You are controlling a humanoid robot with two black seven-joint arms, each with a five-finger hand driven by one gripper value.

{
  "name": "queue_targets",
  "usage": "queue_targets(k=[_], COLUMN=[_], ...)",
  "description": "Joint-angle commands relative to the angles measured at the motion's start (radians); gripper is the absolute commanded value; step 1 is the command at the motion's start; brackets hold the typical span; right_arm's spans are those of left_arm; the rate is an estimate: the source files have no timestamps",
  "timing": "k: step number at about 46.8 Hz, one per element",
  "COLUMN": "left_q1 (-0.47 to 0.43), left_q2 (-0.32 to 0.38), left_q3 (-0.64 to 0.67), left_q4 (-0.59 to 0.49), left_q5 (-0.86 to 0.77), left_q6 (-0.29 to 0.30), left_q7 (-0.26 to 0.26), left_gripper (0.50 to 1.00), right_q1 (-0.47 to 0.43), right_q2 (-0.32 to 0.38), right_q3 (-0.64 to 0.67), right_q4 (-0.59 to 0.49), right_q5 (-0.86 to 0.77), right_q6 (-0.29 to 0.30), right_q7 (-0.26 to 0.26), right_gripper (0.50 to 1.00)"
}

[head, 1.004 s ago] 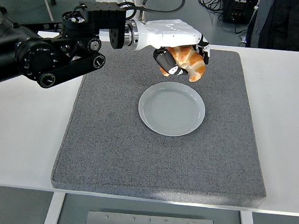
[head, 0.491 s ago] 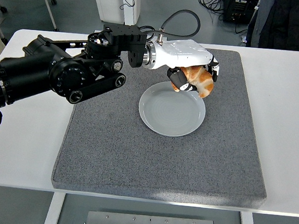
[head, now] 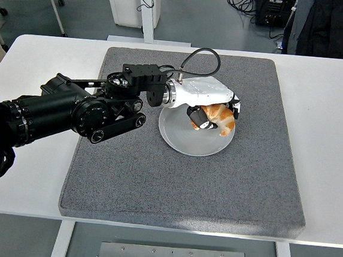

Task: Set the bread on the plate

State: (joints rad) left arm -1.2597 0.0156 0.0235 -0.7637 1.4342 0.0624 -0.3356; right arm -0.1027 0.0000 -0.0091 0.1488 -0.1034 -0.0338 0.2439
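Nearly finished: the bread [head: 219, 117] is held clamped in the left hand [head: 212, 111] low over the plate [head: 182, 140], still moving down; only lowering, release and withdrawal are left.

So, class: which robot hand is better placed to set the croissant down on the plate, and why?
The left robot hand: it already grips the croissant directly over the grey plate. No right arm is in view.

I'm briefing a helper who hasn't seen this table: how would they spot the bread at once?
Find the grey mat covering the white table, then the round pale plate near its middle. Just over the plate's far right part, the left hand holds the bread, the only golden-orange thing there.
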Motion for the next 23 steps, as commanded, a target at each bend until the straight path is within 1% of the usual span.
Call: queue_targets(k=[1, 5, 16, 23], left_q1=[0.016, 0.026, 0.046, 0.054], left_q2=[0.000, -0.002, -0.002, -0.002], left_q3=[0.001, 0.006, 0.079, 0.087], left_q4=[0.015, 0.036, 0.067, 0.079], left_q5=[0.000, 0.000, -0.014, -0.017], left_q6=[0.010, 0.014, 0.074, 0.083], left_q7=[-0.002, -0.002, -0.013, -0.019], left_gripper=[0.500, 0.500, 0.500, 0.500], right_q1=[0.000, 0.000, 0.000, 0.000], right_q2=[0.000, 0.000, 0.000, 0.000], right_q3=[0.000, 0.000, 0.001, 0.000], right_q4=[0.000, 0.000, 0.000, 0.000], right_q5=[0.001, -0.001, -0.001, -0.001], right_q6=[0.000, 0.000, 0.000, 0.000], right_q7=[0.000, 0.000, 0.000, 0.000], right_gripper=[1.000, 1.000, 1.000, 1.000])
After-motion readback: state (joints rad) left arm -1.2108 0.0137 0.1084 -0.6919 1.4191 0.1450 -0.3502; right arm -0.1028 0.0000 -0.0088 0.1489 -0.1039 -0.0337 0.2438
